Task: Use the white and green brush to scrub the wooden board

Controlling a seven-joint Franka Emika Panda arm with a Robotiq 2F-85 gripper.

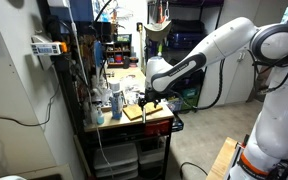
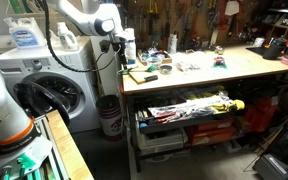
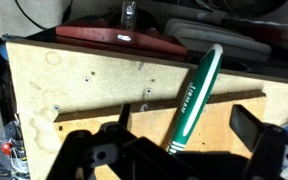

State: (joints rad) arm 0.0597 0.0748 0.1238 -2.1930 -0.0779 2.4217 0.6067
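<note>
Evidently early: gripper hovers, jaws spread; white and green brush lies ungrasped on wooden board; scrubbing not yet begun.

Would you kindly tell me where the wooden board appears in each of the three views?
Exterior view: wooden board near the centre, just under the gripper.
Exterior view: wooden board left of centre, upper half, below the gripper.
Wrist view: wooden board fills the lower middle of the picture, crossed by the white and green brush.
Shared landmark: the gripper, directly over the board in all views.
</note>
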